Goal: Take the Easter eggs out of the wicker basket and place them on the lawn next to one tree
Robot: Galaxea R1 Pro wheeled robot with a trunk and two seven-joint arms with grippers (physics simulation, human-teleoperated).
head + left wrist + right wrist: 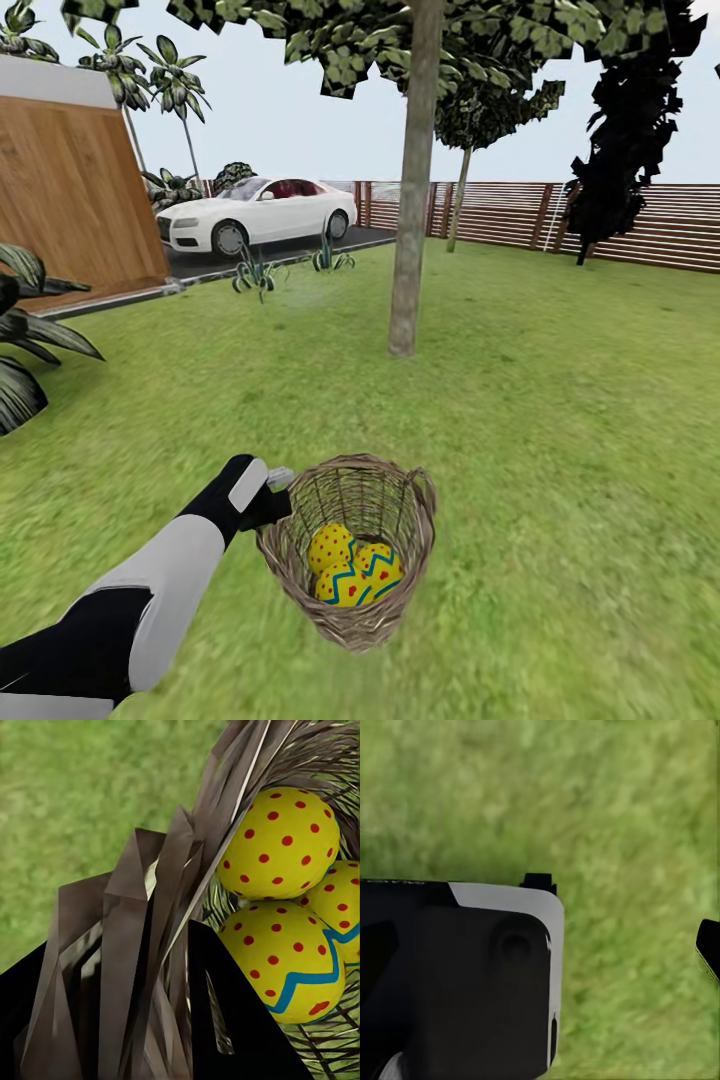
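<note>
Left pincer [275,490] pinching wicker basket [300,590] rim; three Easter eggs [352,572] inside.

The head view looks forward and down from above the lawn [560,420], with the basket [352,545] close at 6 o'clock and the tree [413,180] farther off at 12. The left wrist view sits tight against the basket [172,907] rim, facing the eggs [281,844] inside, which the head view shares [352,570]. The right wrist view looks down at nearby lawn [622,810].
</note>
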